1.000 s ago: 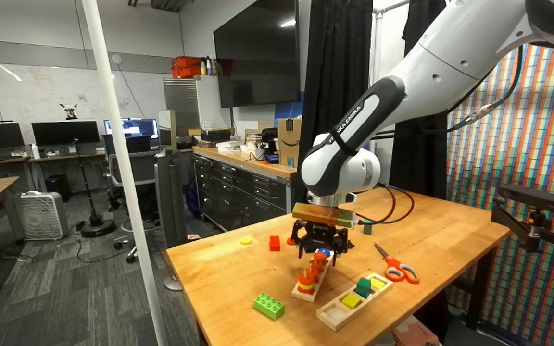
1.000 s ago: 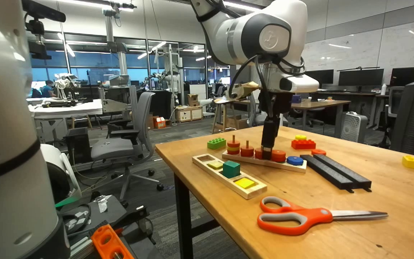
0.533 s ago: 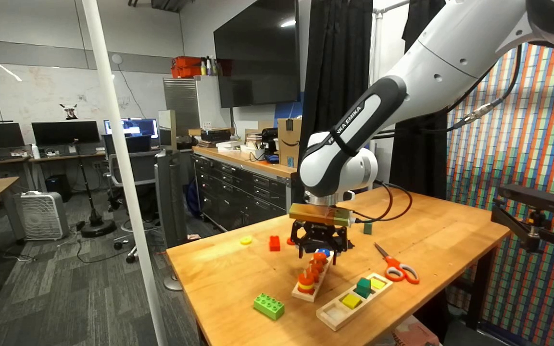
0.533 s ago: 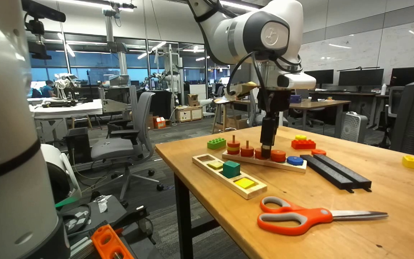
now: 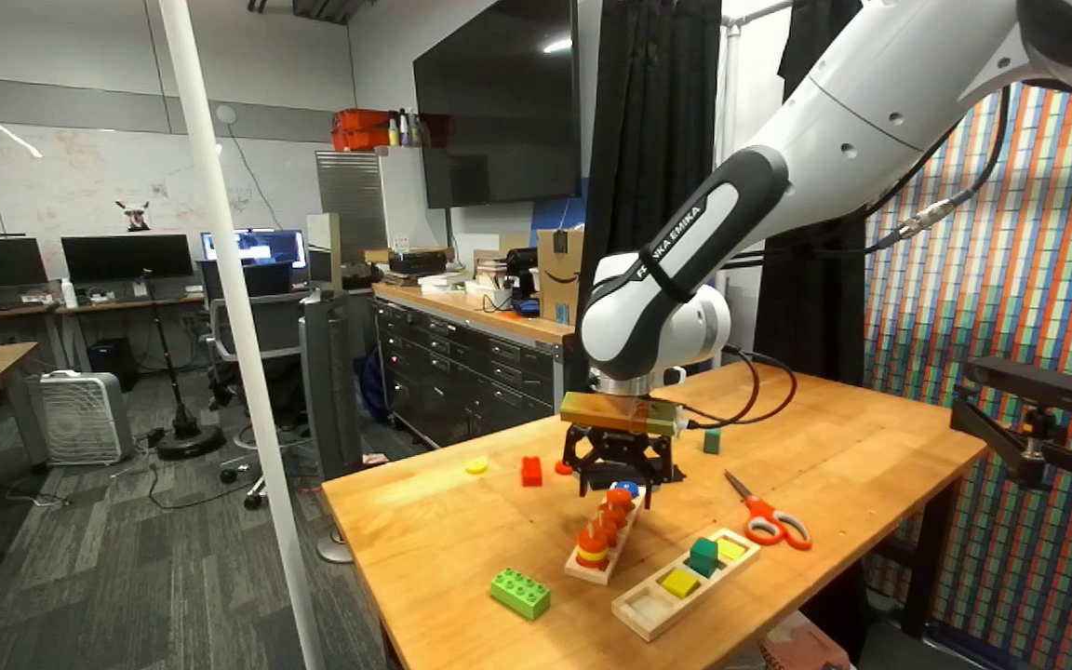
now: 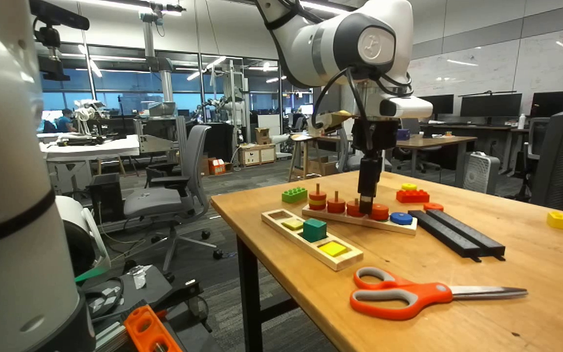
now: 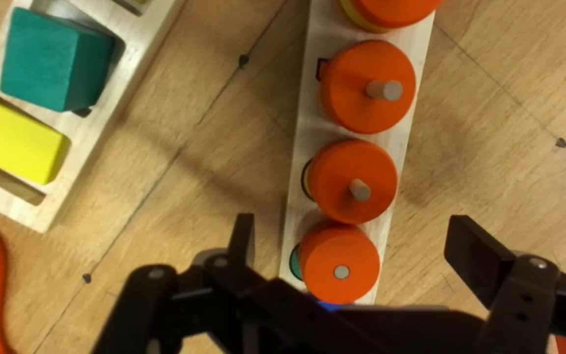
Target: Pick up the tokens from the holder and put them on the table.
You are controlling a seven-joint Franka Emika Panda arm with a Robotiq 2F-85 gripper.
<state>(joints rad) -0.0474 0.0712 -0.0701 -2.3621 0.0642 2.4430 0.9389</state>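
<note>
Black jaws wide astride holder (image 7: pixel 312 123)

A long wooden holder (image 7: pixel 307 123) is laid flat on the bench (image 5: pixel 462 530). Round red tokens (image 7: pixel 337 172) are stacked along it, a blue token (image 6: pixel 401 218) at one end. A yellow token (image 5: pixel 475 466) and loose red token (image 6: pixel 432 206) are seen off it.
</note>
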